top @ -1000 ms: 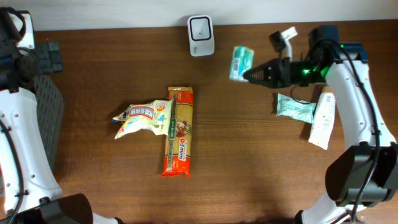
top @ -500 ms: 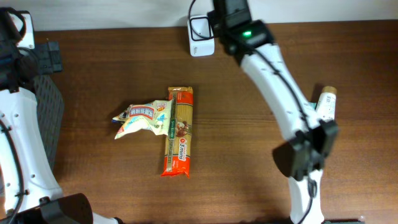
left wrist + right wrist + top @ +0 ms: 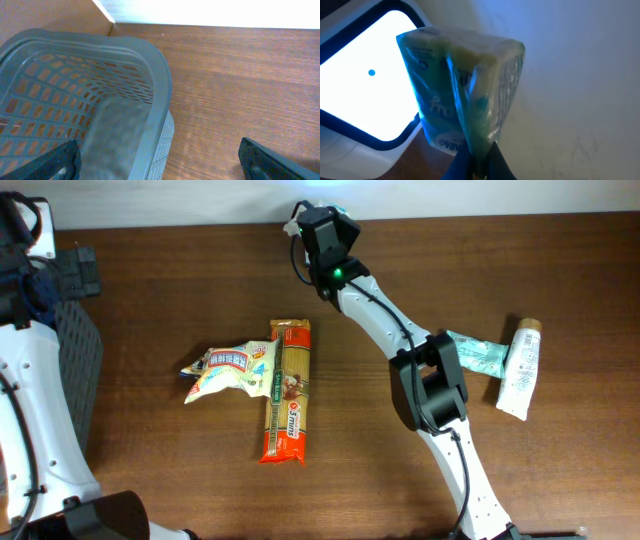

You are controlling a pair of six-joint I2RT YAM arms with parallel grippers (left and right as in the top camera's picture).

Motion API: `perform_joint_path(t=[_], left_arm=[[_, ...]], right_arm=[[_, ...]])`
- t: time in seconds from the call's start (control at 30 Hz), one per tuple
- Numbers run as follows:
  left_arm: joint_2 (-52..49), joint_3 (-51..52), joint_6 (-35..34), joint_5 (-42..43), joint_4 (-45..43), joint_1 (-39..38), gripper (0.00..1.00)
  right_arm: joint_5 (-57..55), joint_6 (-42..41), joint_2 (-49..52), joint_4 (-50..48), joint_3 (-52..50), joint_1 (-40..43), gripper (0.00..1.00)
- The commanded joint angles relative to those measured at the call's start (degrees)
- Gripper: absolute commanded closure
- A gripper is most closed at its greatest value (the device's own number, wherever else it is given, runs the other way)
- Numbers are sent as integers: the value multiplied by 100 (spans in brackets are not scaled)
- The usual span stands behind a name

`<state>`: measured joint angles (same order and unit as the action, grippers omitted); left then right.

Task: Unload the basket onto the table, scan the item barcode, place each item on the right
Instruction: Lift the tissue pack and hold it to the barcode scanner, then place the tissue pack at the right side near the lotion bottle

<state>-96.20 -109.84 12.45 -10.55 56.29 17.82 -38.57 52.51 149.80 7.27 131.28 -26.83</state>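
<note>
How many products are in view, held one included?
5: snack bag and pasta pack mid-table, teal pouch and white tube at right, green packet pinched by right gripper. The arm may hide more.

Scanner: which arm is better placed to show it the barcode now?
Right. The right fingers pinch the packet just in front of the lit scanner. The left fingers are open and empty beside the basket, away from it.

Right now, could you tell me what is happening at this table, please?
The right pincer is shut on a small green packet, holding it in front of the lit scanner at the back of the table. The left pincer hangs open over a grey basket, holding nothing. A pasta pack and a snack bag lie on the table, untouched.
</note>
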Motion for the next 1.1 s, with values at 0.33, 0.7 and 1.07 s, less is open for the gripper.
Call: perform_joint_path(t=[0.33, 0.7, 1.07], left_arm=[[66, -68, 50, 20, -9, 26, 1], [66, -68, 50, 20, -9, 24, 1], [66, -68, 50, 17, -9, 24, 1]], right_arm=[[-111, 85, -90, -170, 63, -332, 96], [2472, -4568, -2616, 4299, 63, -470, 96], [2507, -7261, -2682, 8244, -822, 1423, 96]])
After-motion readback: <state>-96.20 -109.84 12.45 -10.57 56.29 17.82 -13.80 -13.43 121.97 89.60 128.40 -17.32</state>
